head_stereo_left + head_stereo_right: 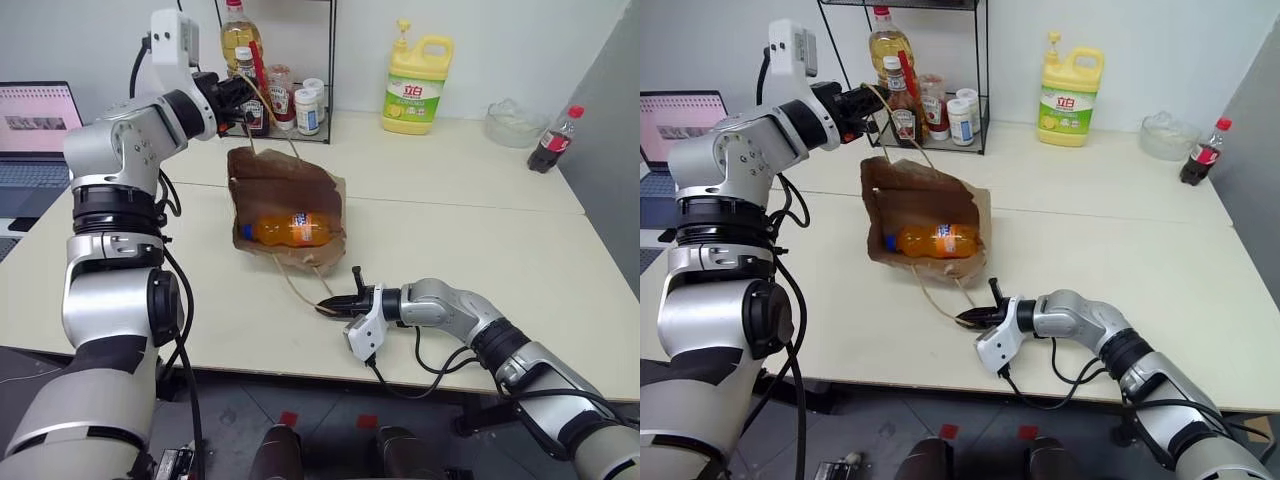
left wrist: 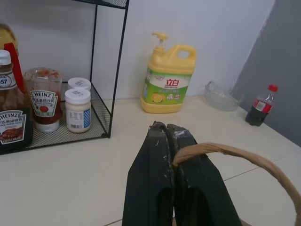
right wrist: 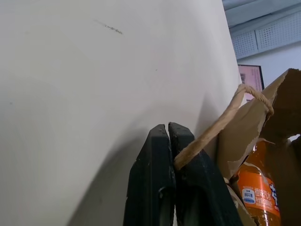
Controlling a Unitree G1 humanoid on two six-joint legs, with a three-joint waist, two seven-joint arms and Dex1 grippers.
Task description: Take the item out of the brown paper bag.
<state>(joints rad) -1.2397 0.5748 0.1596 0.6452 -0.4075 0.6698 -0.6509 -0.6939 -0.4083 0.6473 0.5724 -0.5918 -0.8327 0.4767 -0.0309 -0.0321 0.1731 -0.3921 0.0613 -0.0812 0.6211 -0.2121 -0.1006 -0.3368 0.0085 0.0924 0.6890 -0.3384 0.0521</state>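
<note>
Bag (image 1: 290, 205) lies on its side on the bench (image 1: 470, 250), mouth facing the robot, torn open. Soda (image 1: 292, 229) lies inside, on its side, plain to see thru the mouth, blue cap to the left.

L fingers (image 2: 170, 141) shut tight on the top twine loop (image 2: 244, 157), held up high by the wire rack (image 1: 290, 60). R fingers (image 3: 170, 141) shut tight on the low loop (image 3: 221, 122), down near the bench edge.

Pulling the 2 loops apart to hold the mouth wide, prob.

To do it well:
- Keep both grips tight; twine is thin & can slip.
- Pull slow & soft. Paper is ripped already, may rip more.
- Tip the back of the bag up so soda rolls out to the front.
- Watch the bench edge, soda could roll off.
</note>
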